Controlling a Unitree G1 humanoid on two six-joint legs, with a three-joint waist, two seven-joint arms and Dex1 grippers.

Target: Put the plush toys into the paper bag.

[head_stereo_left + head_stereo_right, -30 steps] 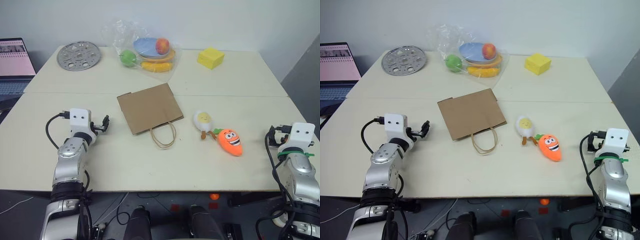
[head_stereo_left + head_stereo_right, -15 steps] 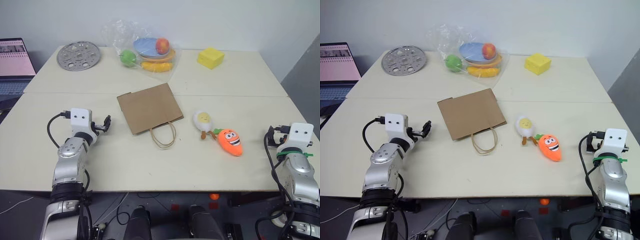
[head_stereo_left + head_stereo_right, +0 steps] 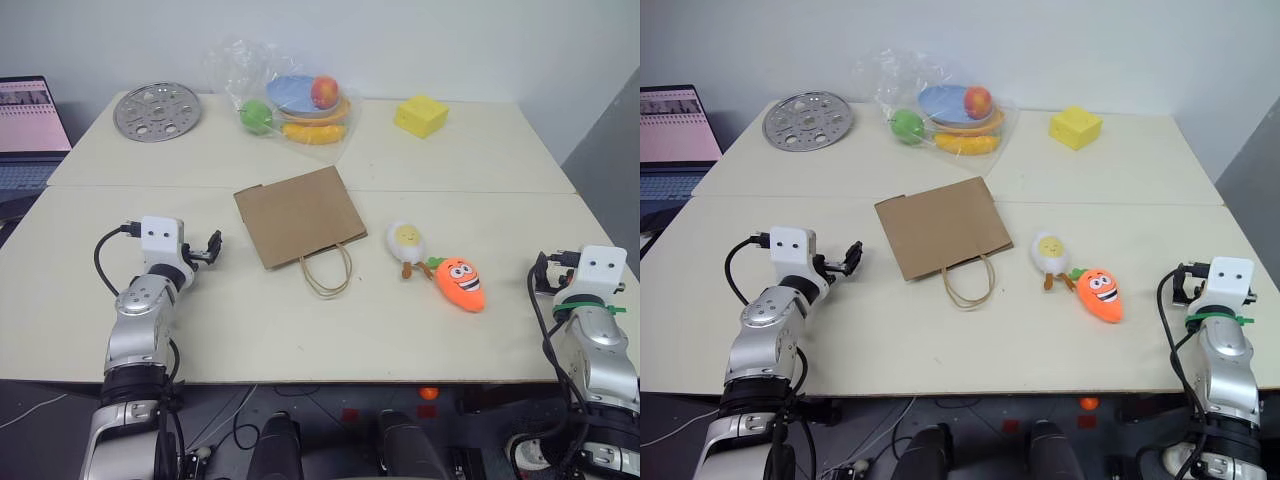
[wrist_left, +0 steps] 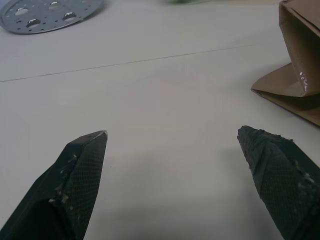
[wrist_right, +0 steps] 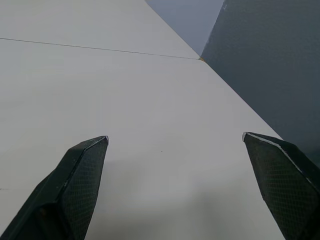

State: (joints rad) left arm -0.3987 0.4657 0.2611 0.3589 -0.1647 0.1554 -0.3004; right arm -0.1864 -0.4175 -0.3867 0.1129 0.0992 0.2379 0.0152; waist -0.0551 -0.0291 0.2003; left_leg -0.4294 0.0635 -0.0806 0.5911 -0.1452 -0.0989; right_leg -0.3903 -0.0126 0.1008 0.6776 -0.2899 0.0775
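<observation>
Paper bag lies flat, mouth probably towards the front of the table; left gripper and right gripper wait empty, fingers spread

Nothing on the table has visibly changed.

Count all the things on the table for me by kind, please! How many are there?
Plush toys: 2, a carrot and an egg
Paper bags: 1
Plastic bags of toy fruit and plates: 1
Yellow sponge blocks: 1
Round metal discs with holes: 1
Total: 6
</observation>
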